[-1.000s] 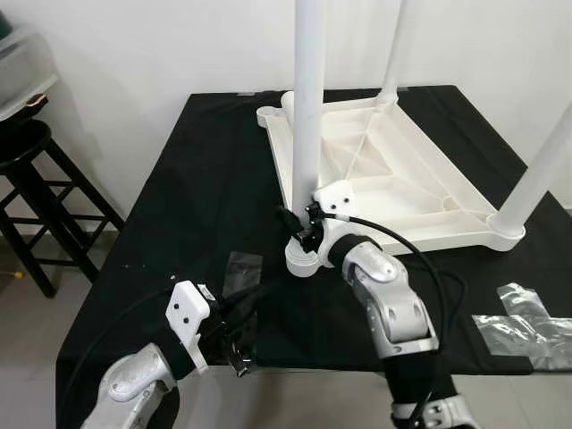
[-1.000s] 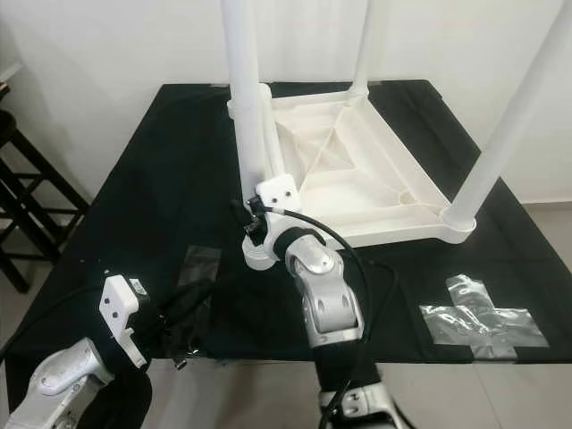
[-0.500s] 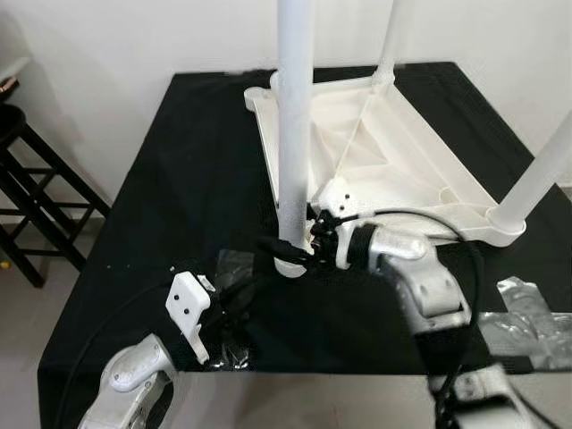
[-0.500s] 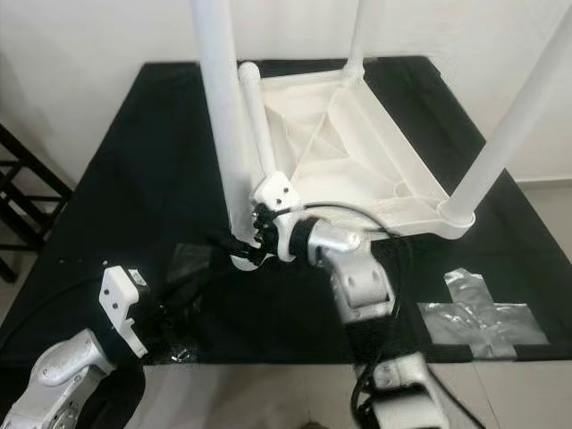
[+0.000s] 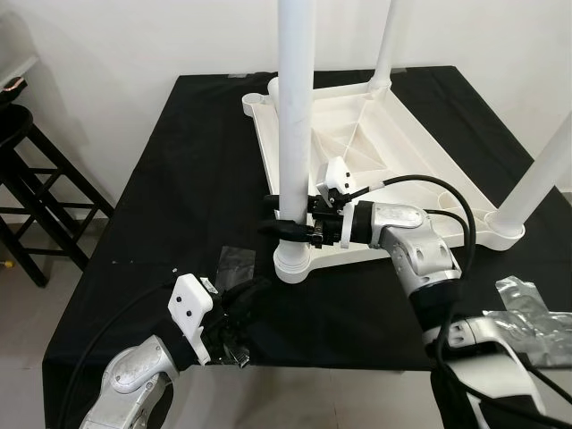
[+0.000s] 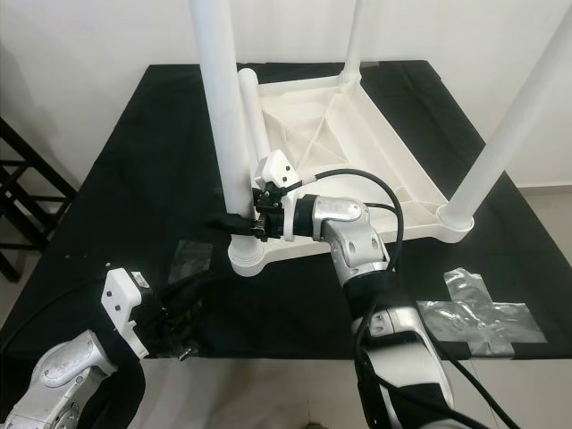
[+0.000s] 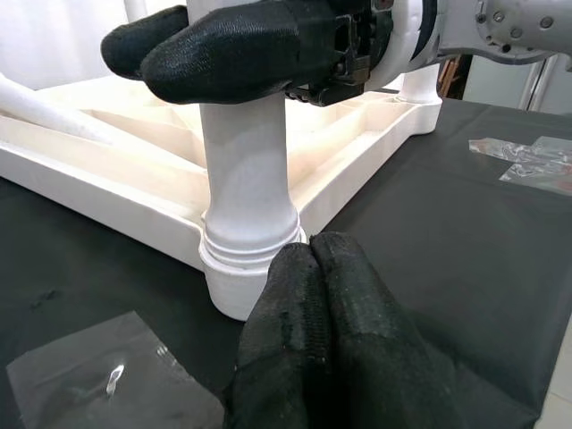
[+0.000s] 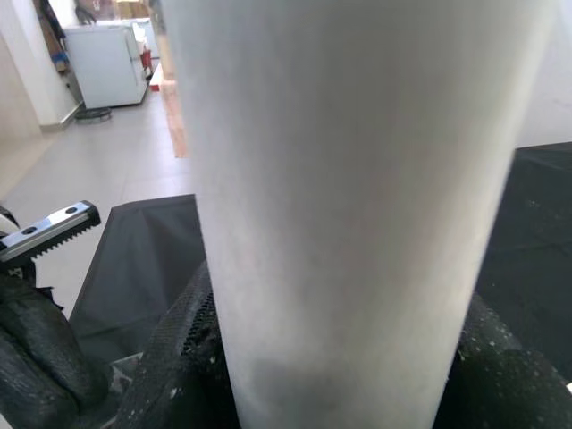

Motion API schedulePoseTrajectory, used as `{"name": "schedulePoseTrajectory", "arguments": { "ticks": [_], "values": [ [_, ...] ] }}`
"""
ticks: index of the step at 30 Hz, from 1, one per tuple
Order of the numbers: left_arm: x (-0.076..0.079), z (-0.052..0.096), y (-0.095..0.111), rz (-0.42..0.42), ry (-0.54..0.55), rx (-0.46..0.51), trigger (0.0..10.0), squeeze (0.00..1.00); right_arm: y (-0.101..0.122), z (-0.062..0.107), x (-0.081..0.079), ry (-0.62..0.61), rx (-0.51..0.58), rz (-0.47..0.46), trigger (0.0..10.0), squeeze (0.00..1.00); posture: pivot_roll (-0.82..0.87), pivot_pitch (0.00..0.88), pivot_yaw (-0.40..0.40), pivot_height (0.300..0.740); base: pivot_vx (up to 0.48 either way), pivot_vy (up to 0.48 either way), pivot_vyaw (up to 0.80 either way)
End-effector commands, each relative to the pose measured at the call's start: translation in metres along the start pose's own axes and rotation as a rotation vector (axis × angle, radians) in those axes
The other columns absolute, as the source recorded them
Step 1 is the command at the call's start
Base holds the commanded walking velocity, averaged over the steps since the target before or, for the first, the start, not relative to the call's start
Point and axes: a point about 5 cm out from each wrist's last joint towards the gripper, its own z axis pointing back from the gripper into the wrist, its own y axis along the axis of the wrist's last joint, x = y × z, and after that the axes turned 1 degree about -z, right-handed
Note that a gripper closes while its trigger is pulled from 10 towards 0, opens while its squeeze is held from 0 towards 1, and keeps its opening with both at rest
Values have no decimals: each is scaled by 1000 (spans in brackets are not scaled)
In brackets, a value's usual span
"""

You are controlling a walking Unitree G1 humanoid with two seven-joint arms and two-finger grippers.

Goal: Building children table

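Your right claw (image 5: 284, 229) is clamped around the near white leg (image 5: 293, 107), low on it, just above the corner socket (image 5: 293, 261). Its black fingers (image 7: 241, 45) wrap the tube from both sides; the right wrist view has the leg pressed up between them.

The white tabletop (image 5: 393, 170) lies upside down on the black bench (image 5: 179, 206), ribbed underside up. The held leg stands upright in the near-left corner. Another leg (image 5: 388, 45) stands at the far corner and a third (image 5: 543, 170) at the right corner, both upright in their sockets. One more white tube (image 6: 255, 121) lies along the tabletop's left edge, behind the held leg.

Your left claw (image 5: 239, 308) sits low at the bench's near edge, fingers pinched together with nothing between them. In the left wrist view its fingertips (image 7: 313, 295) are just short of the corner socket, not touching.

Clear plastic scrap (image 5: 234, 262) lies flat on the bench beside the socket. Crumpled clear plastic (image 6: 483, 315) lies at the bench's near right. A black stool (image 5: 36, 197) stands on the floor to the left of the bench.
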Motion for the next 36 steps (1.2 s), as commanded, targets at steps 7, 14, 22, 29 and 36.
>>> {"name": "schedulePoseTrajectory", "arguments": {
  "ticks": [7,14,22,29,36],
  "values": [
    [2,3,-1,-9,-5,-9,0,0,-12,3,-2,-40,23,-7,0,0,26,95,19,740,0,0,0],
    [0,4,-1,-8,-7,-10,0,0,-45,-8,-38,-347,-52,-60,0,0,15,97,25,740,0,0,0],
    [-1,4,-1,-9,-9,-12,0,0,-40,0,-40,-842,-166,42,0,0,7,93,28,740,0,0,0],
    [-2,3,-1,-13,-5,-12,0,0,-41,-1,-35,-823,-166,12,0,0,12,94,25,740,0,0,0],
    [-1,3,-1,-11,-8,-11,0,0,-22,0,-26,-791,-80,-27,10000,1000,10,96,28,740,0,0,0]
  ]
}}
